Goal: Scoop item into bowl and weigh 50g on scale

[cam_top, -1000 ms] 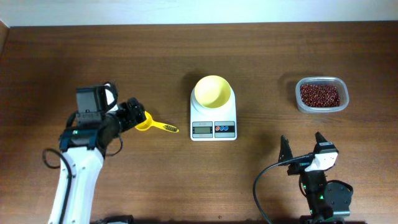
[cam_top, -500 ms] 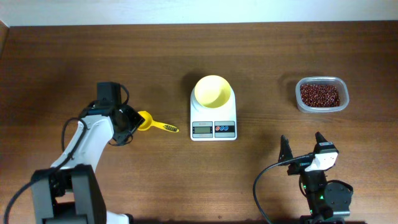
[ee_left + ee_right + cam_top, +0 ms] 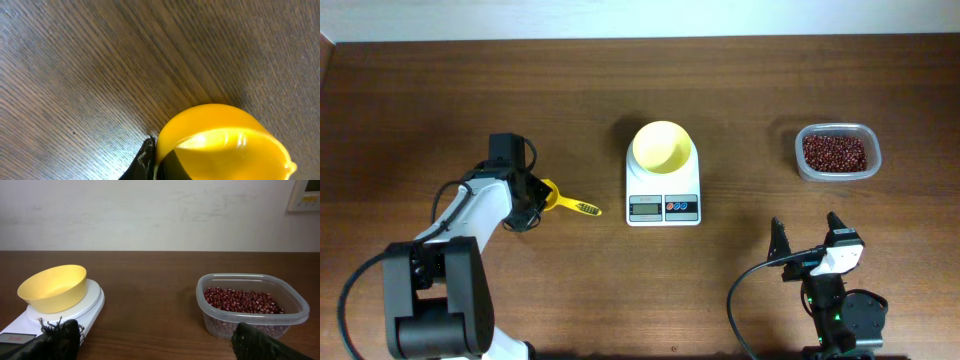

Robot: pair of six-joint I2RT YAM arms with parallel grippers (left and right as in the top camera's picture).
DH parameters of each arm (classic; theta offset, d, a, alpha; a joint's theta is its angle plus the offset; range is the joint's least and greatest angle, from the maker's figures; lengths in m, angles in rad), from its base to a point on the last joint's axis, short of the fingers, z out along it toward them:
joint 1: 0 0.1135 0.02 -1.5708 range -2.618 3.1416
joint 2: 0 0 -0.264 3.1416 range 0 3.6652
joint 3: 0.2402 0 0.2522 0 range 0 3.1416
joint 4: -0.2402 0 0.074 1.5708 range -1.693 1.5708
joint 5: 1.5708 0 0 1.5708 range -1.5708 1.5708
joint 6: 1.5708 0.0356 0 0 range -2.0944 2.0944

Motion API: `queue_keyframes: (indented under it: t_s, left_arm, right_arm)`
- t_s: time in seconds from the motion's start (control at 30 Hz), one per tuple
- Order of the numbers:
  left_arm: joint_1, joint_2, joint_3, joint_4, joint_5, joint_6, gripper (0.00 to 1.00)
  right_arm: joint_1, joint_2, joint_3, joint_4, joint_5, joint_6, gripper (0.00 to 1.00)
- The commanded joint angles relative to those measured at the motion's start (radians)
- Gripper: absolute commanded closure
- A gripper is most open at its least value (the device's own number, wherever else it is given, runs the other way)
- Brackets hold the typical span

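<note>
Overhead: left tool point(image 3: 533, 192) at left of the desk point(image 3: 720, 80), pressed together on the cup end of a yellow scoop point(image 3: 570, 204), handle pointing right toward the scale point(image 3: 664, 207). Yellow bowl point(image 3: 662, 146) sits on the scale, no beans in it. Beans point(image 3: 835, 152) are all in the clear tub point(image 3: 799, 150) far right, well apart from the scale. Right tool point(image 3: 805, 228) near the front right edge, spread wide, holding nothing. Left wrist: yellow scoop cup fills the lower right, one black finger point(image 3: 146, 157) against its rim, wood grain behind. Right wrist: both fingers point(image 3: 57, 340) wide apart at the bottom corners; bowl on scale at left, tub of beans at right, pale wall point(image 3: 150, 210) behind.
</note>
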State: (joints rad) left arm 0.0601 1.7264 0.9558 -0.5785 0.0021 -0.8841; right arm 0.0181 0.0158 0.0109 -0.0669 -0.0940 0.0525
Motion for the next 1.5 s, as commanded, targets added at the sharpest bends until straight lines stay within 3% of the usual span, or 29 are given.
queue_keyframes:
  t_s: [0.0, 0.33, 0.53, 0.67, 0.8, 0.9, 1.0, 1.07, 1.47]
  left_arm:
    - [-0.002, 0.011, 0.010, 0.003, -0.018, -0.005, 0.99]
    - [0.000, -0.006, 0.014, -0.007, 0.035, -0.005, 1.00]
    - [-0.001, -0.284, 0.020, -0.018, 0.046, -0.005, 1.00]
    - [-0.001, -0.438, 0.019, -0.050, 0.175, -0.005, 1.00]
    - [0.000, -0.458, 0.019, -0.071, 0.155, -0.006, 1.00]
    - [0.000, -0.458, 0.019, -0.069, 0.155, -0.021, 1.00]
    - [0.000, -0.458, 0.019, -0.070, 0.155, -0.136, 1.00]
    - [-0.001, -0.458, 0.019, -0.070, 0.156, -0.142, 1.00]
    - [-0.001, -0.458, 0.019, -0.127, 0.170, -0.223, 1.00]
  right_arm:
    - [-0.005, -0.007, -0.005, -0.005, 0.001, 0.007, 0.01]
    - [-0.005, -0.007, -0.005, -0.005, 0.001, 0.007, 0.01]
    - [-0.005, -0.007, -0.005, -0.005, 0.001, 0.007, 0.01]
    - [-0.005, -0.007, -0.005, -0.005, 0.001, 0.007, 0.01]
    - [-0.005, -0.007, -0.005, -0.005, -0.001, 0.008, 0.01]
    - [-0.005, -0.007, -0.005, 0.007, -0.132, 0.188, 0.01]
    - [-0.005, -0.007, -0.005, 0.019, -0.262, 0.488, 0.01]
    - [-0.005, -0.007, -0.005, 0.021, -0.379, 0.624, 0.01]
    - [-0.005, -0.007, -0.005, 0.039, -0.370, 0.672, 0.01]
